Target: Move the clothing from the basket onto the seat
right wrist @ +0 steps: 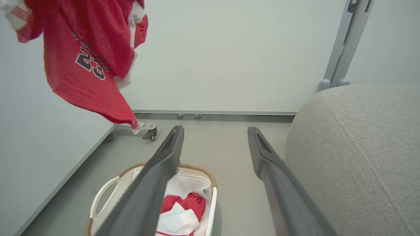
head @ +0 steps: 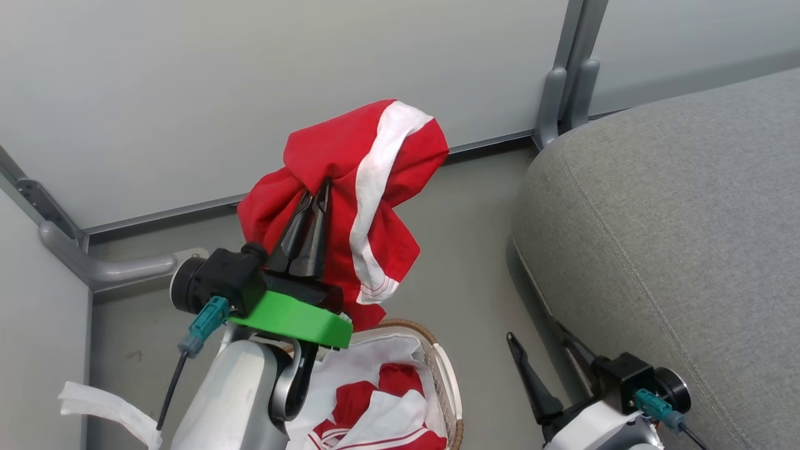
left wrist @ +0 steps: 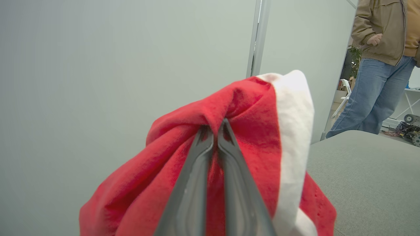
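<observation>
Your left fingers (head: 314,206) clamp one fold of clothing (head: 350,156), right fingers (head: 530,378) gape; swing fast toward the seat (head: 675,237) beyond them and it may slip.

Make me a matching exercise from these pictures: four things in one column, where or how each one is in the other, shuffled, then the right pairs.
Things:
1. left gripper
2. right gripper
3. basket
4. seat

States:
A. open, holding nothing
B. on the floor, with red and white clothing inside
C. shut on a red garment held up in the air
D. grey, at the right of the head view

Pairs: 1-C, 2-A, 3-B, 4-D
</observation>
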